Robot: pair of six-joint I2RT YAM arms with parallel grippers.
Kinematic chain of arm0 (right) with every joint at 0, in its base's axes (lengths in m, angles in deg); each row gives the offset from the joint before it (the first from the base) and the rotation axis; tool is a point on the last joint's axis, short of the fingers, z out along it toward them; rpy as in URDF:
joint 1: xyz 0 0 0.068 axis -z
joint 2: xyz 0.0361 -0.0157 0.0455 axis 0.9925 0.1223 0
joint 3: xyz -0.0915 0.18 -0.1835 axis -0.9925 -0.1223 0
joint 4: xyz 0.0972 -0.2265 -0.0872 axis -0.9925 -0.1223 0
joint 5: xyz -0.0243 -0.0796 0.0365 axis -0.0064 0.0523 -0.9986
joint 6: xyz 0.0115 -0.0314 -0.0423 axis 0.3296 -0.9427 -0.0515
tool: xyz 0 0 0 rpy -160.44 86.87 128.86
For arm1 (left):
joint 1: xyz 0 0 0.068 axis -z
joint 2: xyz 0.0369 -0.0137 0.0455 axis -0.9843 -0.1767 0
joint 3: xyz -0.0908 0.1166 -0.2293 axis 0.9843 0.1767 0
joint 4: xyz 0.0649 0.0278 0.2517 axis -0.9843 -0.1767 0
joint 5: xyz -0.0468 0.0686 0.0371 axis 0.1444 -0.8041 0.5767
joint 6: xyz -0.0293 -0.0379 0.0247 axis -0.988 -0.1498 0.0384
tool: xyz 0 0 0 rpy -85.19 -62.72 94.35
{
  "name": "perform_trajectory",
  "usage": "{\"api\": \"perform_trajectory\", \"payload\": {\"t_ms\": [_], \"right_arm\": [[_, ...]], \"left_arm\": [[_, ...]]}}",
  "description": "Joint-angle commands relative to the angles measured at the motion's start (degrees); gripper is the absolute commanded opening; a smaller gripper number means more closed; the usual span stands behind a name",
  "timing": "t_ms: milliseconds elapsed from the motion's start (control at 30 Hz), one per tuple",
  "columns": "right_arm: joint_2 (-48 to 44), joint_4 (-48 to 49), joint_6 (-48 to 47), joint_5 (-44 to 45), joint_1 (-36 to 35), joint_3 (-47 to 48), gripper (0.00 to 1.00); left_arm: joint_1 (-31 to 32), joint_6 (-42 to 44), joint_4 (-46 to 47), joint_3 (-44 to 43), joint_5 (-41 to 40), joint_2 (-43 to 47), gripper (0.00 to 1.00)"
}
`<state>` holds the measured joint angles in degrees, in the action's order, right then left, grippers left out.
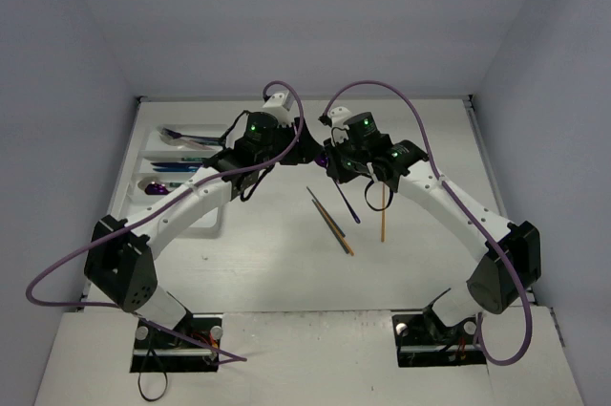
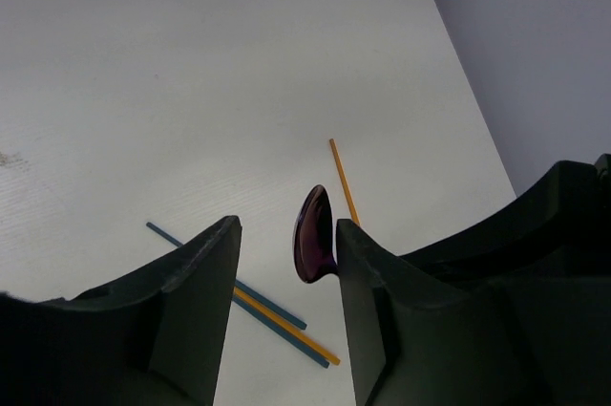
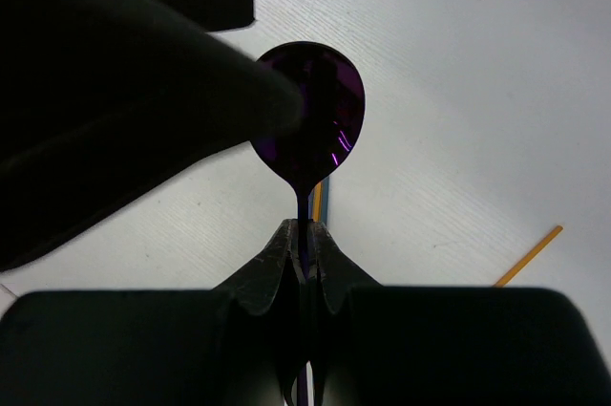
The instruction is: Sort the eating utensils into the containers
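Note:
My right gripper [image 3: 304,234] is shut on the thin neck of a purple spoon [image 3: 315,110] and holds it above the table, bowl pointing away. My left gripper [image 2: 286,226] is open, and the spoon's bowl [image 2: 313,234] stands between its fingers, close to the right one, with a gap to the left one. From above, the two grippers [image 1: 310,150] [image 1: 334,162] meet at the table's middle back. Four slim teal and gold-orange utensils lie on the table [image 1: 329,220] [image 1: 383,213]. The white cutlery tray [image 1: 143,153] sits at the left with several coloured utensils [image 1: 177,165] in its compartments.
The left arm's links pass over the near right part of the tray [image 1: 205,191]. Purple cables loop over both arms. Grey walls close in the back and sides. The loose utensils lie just in front of the grippers, also in the left wrist view [image 2: 277,315].

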<state>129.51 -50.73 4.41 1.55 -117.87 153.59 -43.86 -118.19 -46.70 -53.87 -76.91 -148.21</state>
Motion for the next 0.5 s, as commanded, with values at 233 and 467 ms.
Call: {"api": "perform_trajectory", "payload": {"t_ms": [233, 467], "right_arm": [[-3.22, 1.82, 0.06, -2.36, -0.26, 0.99, 0.0], [-2.89, 1.93, 0.75, -2.41, -0.43, 1.01, 0.02]], "left_arm": [[2.12, -0.35, 4.4, -3.72, -0.49, -2.21, 0.2], [2.19, 2.29, 4.09, -3.36, -2.88, -0.89, 0.0]]}}
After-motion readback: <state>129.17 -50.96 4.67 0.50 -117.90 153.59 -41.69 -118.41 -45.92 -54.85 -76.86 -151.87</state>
